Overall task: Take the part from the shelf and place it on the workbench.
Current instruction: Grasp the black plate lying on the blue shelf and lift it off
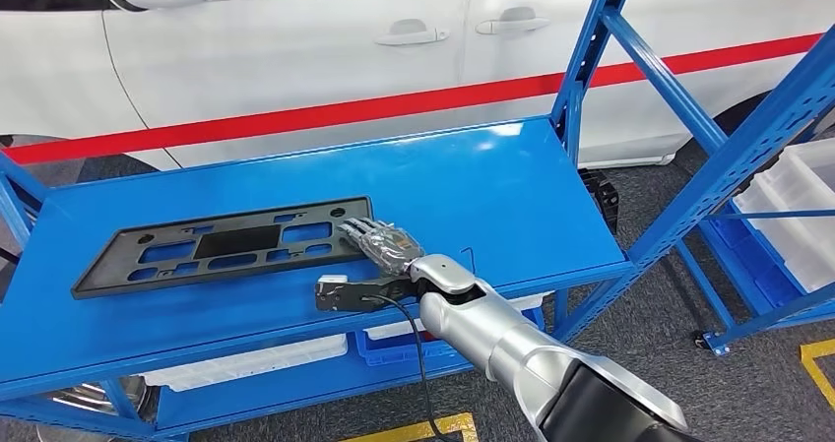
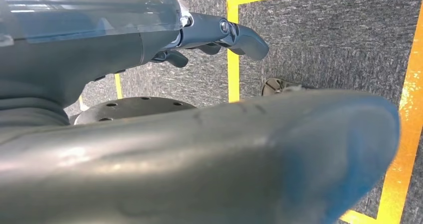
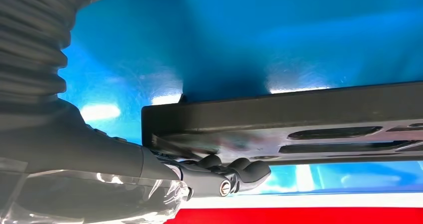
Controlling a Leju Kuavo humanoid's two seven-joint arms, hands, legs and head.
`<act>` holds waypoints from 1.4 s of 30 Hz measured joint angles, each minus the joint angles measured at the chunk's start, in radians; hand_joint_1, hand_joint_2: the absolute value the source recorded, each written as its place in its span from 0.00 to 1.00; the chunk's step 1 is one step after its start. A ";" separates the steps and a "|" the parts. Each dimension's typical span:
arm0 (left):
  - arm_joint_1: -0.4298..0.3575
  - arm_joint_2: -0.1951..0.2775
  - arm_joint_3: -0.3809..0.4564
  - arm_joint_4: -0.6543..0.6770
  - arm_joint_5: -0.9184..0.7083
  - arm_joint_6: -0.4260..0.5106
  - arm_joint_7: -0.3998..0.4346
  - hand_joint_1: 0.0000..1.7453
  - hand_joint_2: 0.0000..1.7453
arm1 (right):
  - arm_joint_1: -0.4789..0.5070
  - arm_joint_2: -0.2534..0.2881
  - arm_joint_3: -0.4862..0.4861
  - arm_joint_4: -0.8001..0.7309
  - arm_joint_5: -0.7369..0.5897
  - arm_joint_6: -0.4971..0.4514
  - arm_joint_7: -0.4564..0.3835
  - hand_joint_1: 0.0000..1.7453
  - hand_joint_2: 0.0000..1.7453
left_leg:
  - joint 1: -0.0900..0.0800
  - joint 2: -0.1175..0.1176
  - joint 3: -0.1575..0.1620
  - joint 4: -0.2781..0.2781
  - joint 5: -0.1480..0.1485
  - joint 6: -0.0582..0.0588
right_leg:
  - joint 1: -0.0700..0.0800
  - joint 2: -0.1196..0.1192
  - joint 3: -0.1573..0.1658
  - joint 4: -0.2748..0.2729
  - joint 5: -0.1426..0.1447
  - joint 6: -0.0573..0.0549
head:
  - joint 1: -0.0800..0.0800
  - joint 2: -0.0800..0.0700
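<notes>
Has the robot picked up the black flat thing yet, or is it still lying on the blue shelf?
Not picked up yet. The black part lies flat on the blue shelf. In hand: the right hand is at the part's near end, fingers touching its edge; a firm grip is not clear. The left hand hangs by the floor, holding nothing. Left: lifting it and placing it on the workbench.

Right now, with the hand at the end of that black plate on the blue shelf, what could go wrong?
1. The right hand touches only one end of the long plate; lifted from there, it may tilt and slip out.
2. The far end could drag across the shelf or swing into the blue upright.
3. The white car stands close behind the shelf, so a wide swing might strike it.
</notes>
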 joint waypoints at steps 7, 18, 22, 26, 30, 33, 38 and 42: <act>0.000 0.000 0.000 0.000 0.003 0.001 0.006 0.00 0.00 | 0.001 0.002 0.000 0.008 0.028 -0.014 0.015 0.00 1.00 | 0.000 0.000 0.002 0.000 0.000 0.000 | 0.000 0.000 0.002 0.000 0.000 0.000 | 0.000 0.000; 0.005 0.000 0.000 0.000 0.008 0.002 -0.006 0.00 0.00 | -0.005 -0.024 -0.045 -0.008 0.044 -0.080 -0.017 0.00 1.00 | 0.000 -0.001 0.004 0.000 0.000 0.001 | 0.000 -0.001 0.005 0.000 -0.001 0.001 | 0.000 0.000; 0.009 0.001 0.000 0.000 0.008 0.001 -0.008 0.00 0.00 | -0.022 -0.060 -0.091 -0.046 0.033 -0.053 -0.024 0.00 1.00 | -0.001 -0.001 0.004 0.000 0.000 0.001 | -0.001 -0.001 0.005 0.000 0.000 0.002 | 0.000 0.000; 0.008 0.001 0.000 0.000 0.006 -0.001 -0.014 0.00 0.00 | -0.023 -0.086 -0.111 -0.065 0.029 -0.045 -0.032 0.00 1.00 | -0.001 -0.001 0.004 0.000 -0.001 0.002 | -0.001 -0.001 0.005 0.000 0.000 0.002 | 0.000 0.000; 0.008 0.000 0.000 0.000 0.006 -0.001 -0.018 0.00 0.00 | -0.009 -0.097 -0.112 -0.068 0.030 -0.048 -0.038 0.00 1.00 | -0.001 -0.001 0.004 0.000 -0.002 0.002 | -0.001 -0.001 0.004 -0.001 -0.001 0.002 | 0.000 0.000; 0.008 0.000 0.000 0.000 0.005 -0.002 -0.018 0.00 0.00 | -0.002 -0.102 -0.112 -0.072 0.030 -0.048 -0.039 0.00 1.00 | -0.001 -0.001 0.004 0.000 -0.002 0.002 | -0.001 -0.001 0.004 0.000 -0.001 0.002 | 0.000 0.000; 0.008 0.000 -0.001 0.000 0.003 0.002 -0.015 0.00 0.00 | -0.001 -0.105 -0.112 -0.074 0.029 -0.027 -0.039 0.00 1.00 | -0.001 -0.001 0.004 0.000 -0.002 0.002 | -0.001 -0.001 0.004 0.000 -0.002 0.002 | 0.000 0.000; 0.008 0.000 -0.001 0.000 0.003 0.007 -0.011 0.00 0.00 | 0.000 -0.099 -0.112 -0.072 0.018 0.002 -0.046 0.00 1.00 | -0.001 -0.001 0.004 0.000 -0.002 0.002 | -0.001 -0.001 0.004 0.000 -0.002 0.002 | 0.000 0.000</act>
